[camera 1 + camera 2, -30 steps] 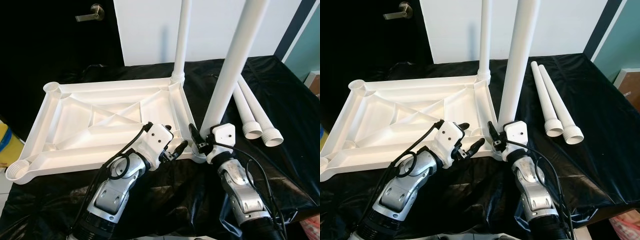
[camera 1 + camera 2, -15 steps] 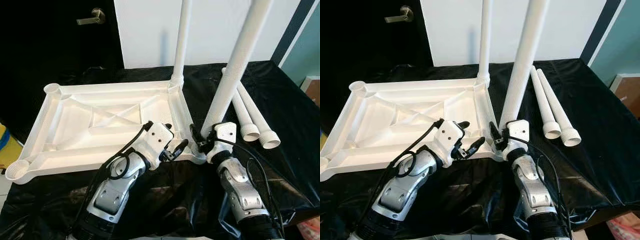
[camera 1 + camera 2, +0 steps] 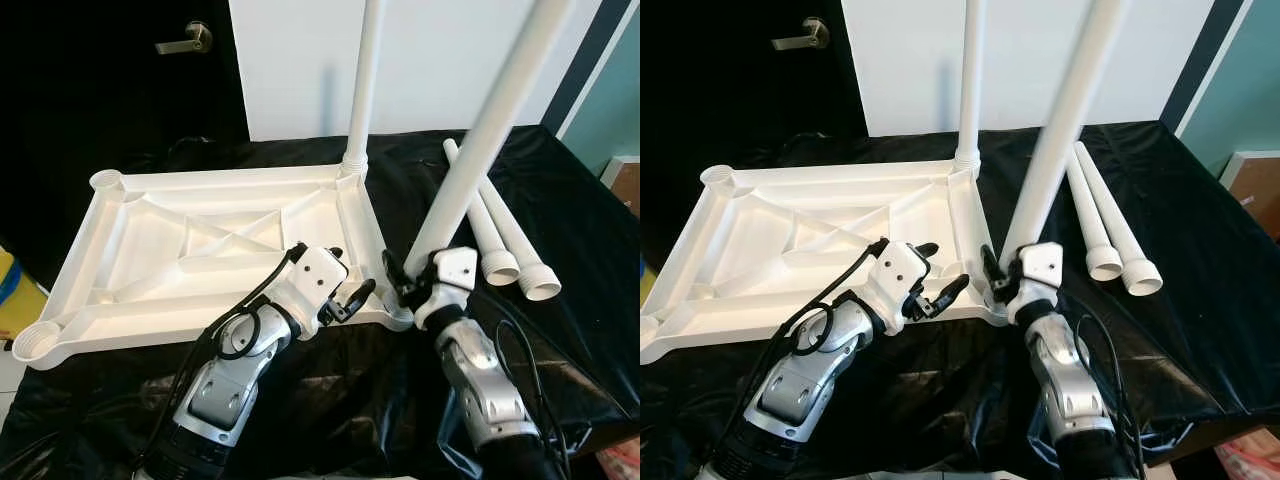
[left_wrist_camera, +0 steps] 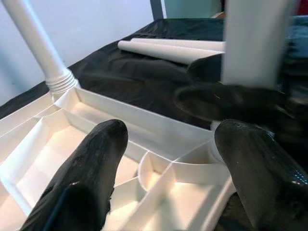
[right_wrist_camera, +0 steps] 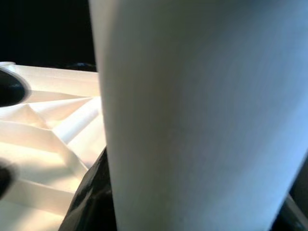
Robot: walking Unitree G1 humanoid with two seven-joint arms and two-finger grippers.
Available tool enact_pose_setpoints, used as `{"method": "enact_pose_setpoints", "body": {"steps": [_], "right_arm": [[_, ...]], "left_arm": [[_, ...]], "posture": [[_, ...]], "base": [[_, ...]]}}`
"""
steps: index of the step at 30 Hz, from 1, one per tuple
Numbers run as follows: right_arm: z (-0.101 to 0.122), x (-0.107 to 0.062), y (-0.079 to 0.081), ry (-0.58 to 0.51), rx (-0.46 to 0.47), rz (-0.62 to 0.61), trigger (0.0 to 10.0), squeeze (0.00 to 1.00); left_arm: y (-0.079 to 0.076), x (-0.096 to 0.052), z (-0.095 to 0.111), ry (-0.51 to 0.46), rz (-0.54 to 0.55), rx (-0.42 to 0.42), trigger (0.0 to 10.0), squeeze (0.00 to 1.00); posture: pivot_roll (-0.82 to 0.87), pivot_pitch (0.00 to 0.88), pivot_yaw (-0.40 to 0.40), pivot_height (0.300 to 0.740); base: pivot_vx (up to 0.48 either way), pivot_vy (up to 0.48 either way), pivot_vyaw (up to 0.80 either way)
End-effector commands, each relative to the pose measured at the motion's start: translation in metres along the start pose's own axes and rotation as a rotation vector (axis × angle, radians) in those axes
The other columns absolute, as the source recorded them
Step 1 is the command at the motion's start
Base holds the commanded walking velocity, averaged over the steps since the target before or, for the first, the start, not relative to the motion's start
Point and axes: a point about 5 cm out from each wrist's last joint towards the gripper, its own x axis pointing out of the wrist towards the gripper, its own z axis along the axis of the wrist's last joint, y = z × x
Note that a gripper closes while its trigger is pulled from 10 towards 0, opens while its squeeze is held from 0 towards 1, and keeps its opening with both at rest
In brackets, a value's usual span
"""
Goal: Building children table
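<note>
1. The two head views look forward and down from above onto a white tabletop lying upside down on a black sheet; both arms rise from the lower edge of the frame.
2. They share nearly the whole scene, the right eye's frame shifted slightly sideways.
3. The left wrist view sits low and close, looking between its own fingers across the tabletop's corner.
4. The right wrist view is pressed against a white leg, very near and blurred.
</note>
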Motion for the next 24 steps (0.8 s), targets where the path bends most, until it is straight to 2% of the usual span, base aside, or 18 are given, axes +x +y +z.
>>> {"method": "enact_pose_setpoints", "body": {"steps": [1, 5, 16, 21, 23, 24], "right_arm": [[-0.022, -0.009, 0.008, 0.103, 0.008, 0.041, 10.0, 0.0], [-0.024, -0.015, 0.005, 0.079, -0.039, 0.079, 10.0, 0.0], [-0.024, -0.016, 0.006, 0.047, -0.137, 0.131, 10.0, 0.0], [-0.023, -0.018, 0.009, 0.017, -0.166, 0.163, 10.0, 0.0], [-0.024, -0.02, 0.012, 0.004, -0.215, 0.196, 10.0, 0.0], [-0.026, -0.021, 0.013, 0.013, -0.195, 0.193, 10.0, 0.0]], "left_arm": [[0.0, 0.001, 0.0, 0.003, 0.008, 0.003, 10.0, 0.0], [0.0, 0.0, -0.001, 0.006, 0.011, 0.005, 10.0, 0.0], [0.0, 0.0, -0.001, 0.007, 0.011, 0.007, 10.0, 0.0], [0.001, 0.0, -0.001, 0.007, 0.014, 0.008, 10.0, 0.0], [0.001, 0.0, 0.0, 0.007, 0.016, 0.008, 10.0, 0.0], [0.001, -0.001, 0.0, 0.008, 0.016, 0.007, 10.0, 0.0]], "posture": [[-0.02, 0.031, -0.016, 0.74], [-0.02, 0.031, -0.015, 0.74], [-0.02, 0.035, -0.014, 0.74], [-0.02, 0.037, -0.016, 0.74], [-0.02, 0.039, -0.016, 0.74], [-0.02, 0.039, -0.016, 0.74]], "base": [[0.0, 0.0, 0.0], [0.0, 0.0, 0.0], [0.0, 0.0, 0.0], [0.0, 0.0, 0.0], [0.0, 0.0, 0.0], [0.0, 0.0, 0.0]]}}
